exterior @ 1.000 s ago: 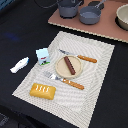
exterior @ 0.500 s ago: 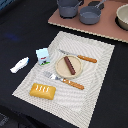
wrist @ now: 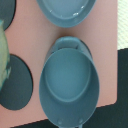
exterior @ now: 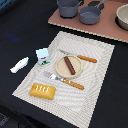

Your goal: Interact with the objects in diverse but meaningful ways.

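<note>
1. My wrist camera looks straight down into a grey pot point(wrist: 69, 85); a second grey pan point(wrist: 67, 11) sits just beside it on the same pink board point(wrist: 30, 45); I judge I am rising above this pot, so the step in hand is drawing clear of it.
2. My end effector appears in neither view; I cannot tell whether it is open, closed or carrying anything.
3. In the exterior view the two grey vessels point(exterior: 90, 13) stand at the far end of the desk point(exterior: 20, 30) on the pink board; the other toys lie well apart from them on a striped mat point(exterior: 95, 65): a sausage point(exterior: 69, 65) on a round plate point(exterior: 63, 71), a bread loaf point(exterior: 43, 90), a carton point(exterior: 43, 56), and a white fish point(exterior: 19, 64) just off the mat.
4. The next move, as I judge it, calls for moving on clear of the pot, so nothing clips the neighbouring pan.
</note>
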